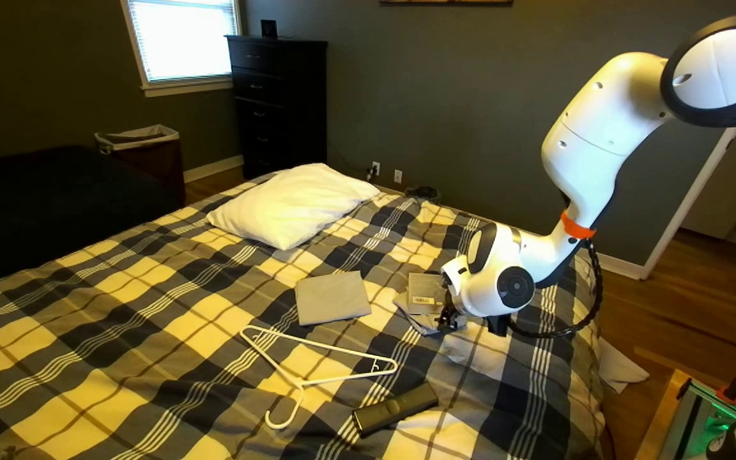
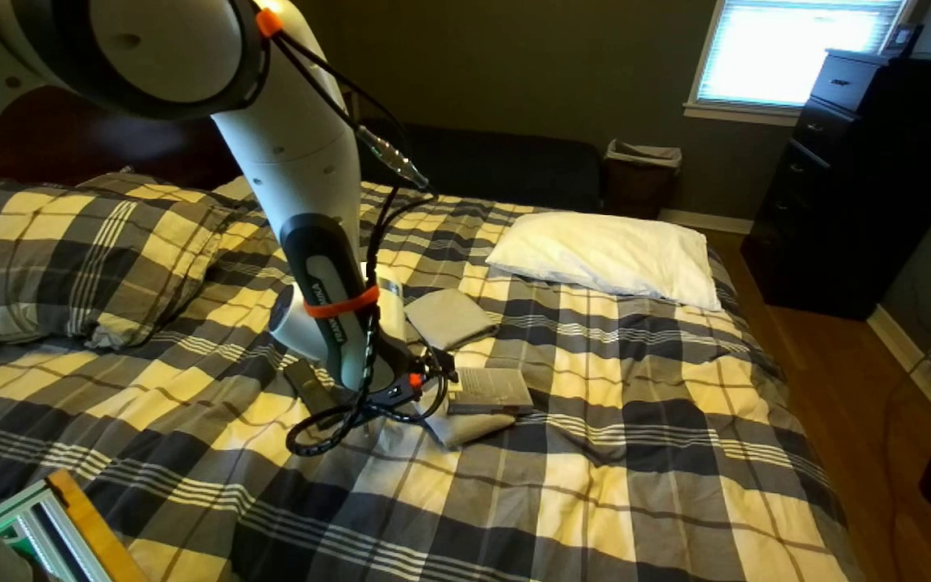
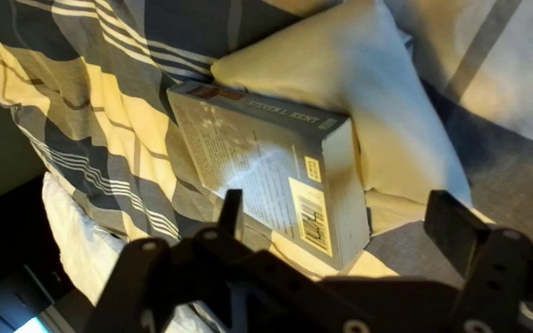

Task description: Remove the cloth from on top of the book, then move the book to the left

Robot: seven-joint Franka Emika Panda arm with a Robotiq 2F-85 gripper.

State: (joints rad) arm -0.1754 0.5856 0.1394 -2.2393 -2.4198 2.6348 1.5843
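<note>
Grey book (image 3: 252, 157): just ahead of the fingers (image 3: 454, 231) | Fingers: wide apart, holding nothing | Cloth (image 3: 387, 138): past the fingers, by the spine (image 3: 285, 111), off the book's top, maybe tucked under | Likely next: line up straight, squeeze both sides, don't catch cloth, go left | Writing: "STEVEN L. KENT" on spine; barcode (image 3: 312, 215); rest too blurry
</note>
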